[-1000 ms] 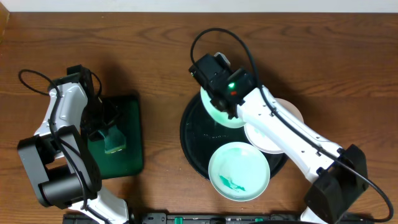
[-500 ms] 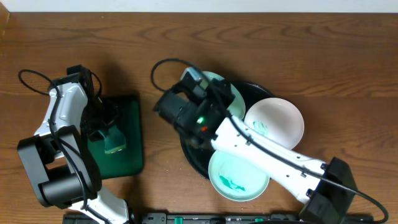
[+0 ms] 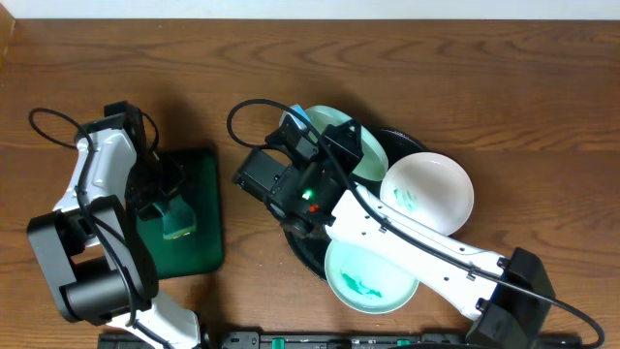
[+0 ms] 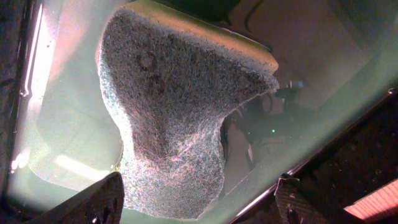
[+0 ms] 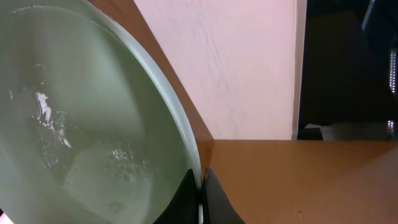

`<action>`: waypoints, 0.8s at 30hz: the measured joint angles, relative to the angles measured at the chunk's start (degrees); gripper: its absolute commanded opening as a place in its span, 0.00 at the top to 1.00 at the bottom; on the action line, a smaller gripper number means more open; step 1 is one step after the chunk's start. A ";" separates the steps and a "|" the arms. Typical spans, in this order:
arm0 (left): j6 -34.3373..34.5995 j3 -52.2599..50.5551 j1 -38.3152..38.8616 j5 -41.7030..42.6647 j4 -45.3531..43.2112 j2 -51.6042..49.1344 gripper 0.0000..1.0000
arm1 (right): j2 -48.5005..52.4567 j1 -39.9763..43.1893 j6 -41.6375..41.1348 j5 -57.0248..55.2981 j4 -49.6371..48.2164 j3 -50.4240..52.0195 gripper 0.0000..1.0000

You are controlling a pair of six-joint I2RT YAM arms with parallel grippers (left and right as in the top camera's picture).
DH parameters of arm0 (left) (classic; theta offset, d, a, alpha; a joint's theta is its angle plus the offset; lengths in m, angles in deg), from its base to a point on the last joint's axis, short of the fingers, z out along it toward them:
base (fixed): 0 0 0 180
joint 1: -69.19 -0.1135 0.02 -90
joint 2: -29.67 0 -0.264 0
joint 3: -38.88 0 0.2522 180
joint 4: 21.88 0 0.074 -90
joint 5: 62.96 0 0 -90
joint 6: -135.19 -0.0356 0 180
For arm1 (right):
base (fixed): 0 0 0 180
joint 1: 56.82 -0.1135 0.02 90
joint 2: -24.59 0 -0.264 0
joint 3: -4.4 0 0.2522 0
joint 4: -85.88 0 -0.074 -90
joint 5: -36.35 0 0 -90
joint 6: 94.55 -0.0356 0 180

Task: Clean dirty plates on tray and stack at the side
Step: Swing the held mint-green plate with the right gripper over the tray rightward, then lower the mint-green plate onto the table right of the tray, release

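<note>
A pale mint-green plate [image 3: 329,131] hangs tilted over the back-left rim of the black tray [image 3: 397,141]. My right gripper [image 3: 341,147] is shut on it; in the right wrist view the fingers [image 5: 186,193] pinch the plate [image 5: 81,124] by its rim, and its face looks wet. A white plate [image 3: 426,194] with a small green smear lies at the tray's right. Another mint-green plate [image 3: 371,276] with green smears lies at the front. My left gripper [image 3: 163,199] hovers open over a sponge [image 4: 174,112], its fingers either side of the sponge's near end.
The sponge [image 3: 180,223] lies in a rectangular dark green tray [image 3: 199,247] at the left, its bottom shiny with water. My right arm stretches diagonally across the black tray from the front right. Brown wooden table surrounds both trays.
My right arm has swung left with the mint-green plate, from the tray's back to its back-left edge, uncovering the white plate. The left arm has not moved.
</note>
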 measured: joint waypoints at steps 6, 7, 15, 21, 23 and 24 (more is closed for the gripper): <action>0.00 0.00 0.00 0.00 0.00 0.00 0.21 | 0.00 0.33 -1.84 6.40 0.28 -0.04 0.99; 0.00 0.00 0.00 0.00 0.02 0.00 0.21 | 0.00 0.68 -3.15 9.88 0.42 -0.04 0.99; 0.00 -0.02 0.00 0.02 0.07 0.00 0.21 | 0.00 9.84 -18.67 41.55 0.48 -0.07 0.99; 0.00 0.00 0.00 0.02 0.26 0.00 0.21 | 0.00 21.16 -23.96 58.69 -1.42 -0.09 0.99; 0.00 0.00 0.00 0.00 0.26 0.00 0.21 | 0.00 25.99 -24.74 63.67 -1.77 -0.09 0.99; 0.00 -0.02 0.00 0.02 0.26 0.00 0.21 | 0.00 28.70 -25.03 66.20 -1.90 -0.11 0.99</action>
